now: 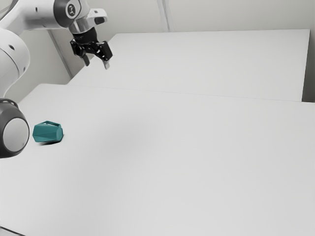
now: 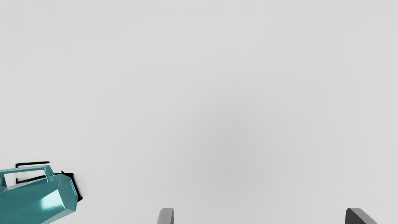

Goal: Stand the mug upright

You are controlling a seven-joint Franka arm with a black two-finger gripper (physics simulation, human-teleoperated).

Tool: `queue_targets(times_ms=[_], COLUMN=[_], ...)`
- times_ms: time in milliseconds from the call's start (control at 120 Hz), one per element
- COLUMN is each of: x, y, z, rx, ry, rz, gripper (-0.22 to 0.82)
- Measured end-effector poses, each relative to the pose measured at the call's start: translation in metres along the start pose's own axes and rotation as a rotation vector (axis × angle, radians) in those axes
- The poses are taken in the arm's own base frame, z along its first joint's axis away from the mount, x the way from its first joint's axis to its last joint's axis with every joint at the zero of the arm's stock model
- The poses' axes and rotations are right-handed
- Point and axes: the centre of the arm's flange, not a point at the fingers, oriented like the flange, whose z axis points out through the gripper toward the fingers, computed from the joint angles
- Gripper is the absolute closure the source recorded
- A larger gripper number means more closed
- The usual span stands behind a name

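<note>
A teal faceted mug (image 1: 47, 132) lies on its side on the white table, toward the exterior view's left, its base facing the exterior view's right and its handle along the upper side. My gripper (image 1: 97, 64) hangs high above the table, well apart from the mug. In the wrist view the mug (image 2: 34, 199) is partly cut off by the picture's edge, with its flat base and handle visible. The gripper (image 2: 259, 216) is open, its two fingers wide apart and nothing between them; the mug lies outside them.
The white tabletop (image 1: 172, 162) stretches across the exterior view. Behind it, past a thin seam, is another white surface (image 1: 197, 64), with pale walls beyond. The arm's links stand at the exterior view's left, close to the mug in that view.
</note>
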Motion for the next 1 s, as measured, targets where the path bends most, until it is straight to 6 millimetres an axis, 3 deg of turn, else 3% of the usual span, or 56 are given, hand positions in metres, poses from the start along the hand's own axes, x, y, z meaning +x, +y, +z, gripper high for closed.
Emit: queue_targets(times_ms=[150, 217, 325, 542, 650, 792, 1000], x=[-0.007, -0.015, -0.044, -0.088, -0.099, -0.100, -0.129], y=[-0.006, -0.013, -0.067, -0.183, -0.241, -0.293, -0.337], z=[-0.005, 0.012, 0.041, 0.067, 0.095, 0.113, 0.140], rx=[0.006, 0.002, -0.006, -0.073, -0.137, -0.192, -0.272], ry=[-0.001, -0.043, -0.118, -0.113, -0.097, -0.067, -0.078], rz=[0.001, -0.009, -0.096, -0.213, -0.251, -0.241, -0.206], gripper=[0.00, 0.00, 0.00, 0.00, 0.00, 0.00, 0.00])
